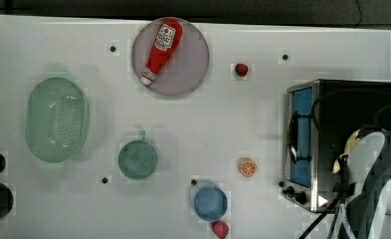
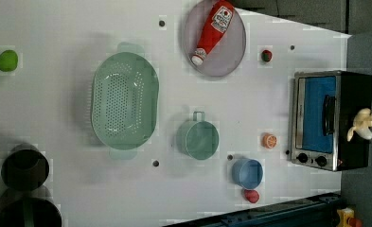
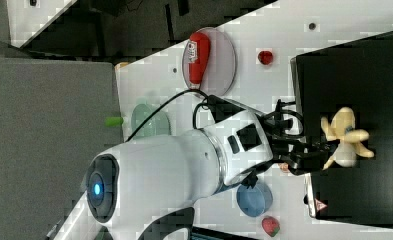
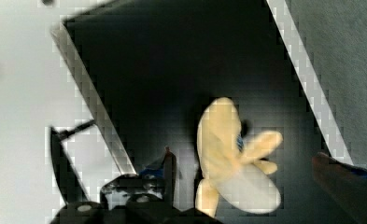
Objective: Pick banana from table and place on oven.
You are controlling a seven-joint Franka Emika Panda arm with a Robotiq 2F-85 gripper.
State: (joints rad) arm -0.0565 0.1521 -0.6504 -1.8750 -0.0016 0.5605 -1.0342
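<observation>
Banana resting on the black top of the oven, near its right edge in the left view, off the counter. End effector released, fingers spread wide on both sides, no contact. Placed flat, probably to avoid rolling.

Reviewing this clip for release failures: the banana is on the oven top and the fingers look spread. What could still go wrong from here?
1. In the wrist view the banana lies between the open gripper's fingers; a slanted retreat might drag it.
2. Its splayed peel strips spread close to the fingers, so one could snag.
3. The oven top is smooth and black; a nudge might slide the banana toward an edge.
</observation>
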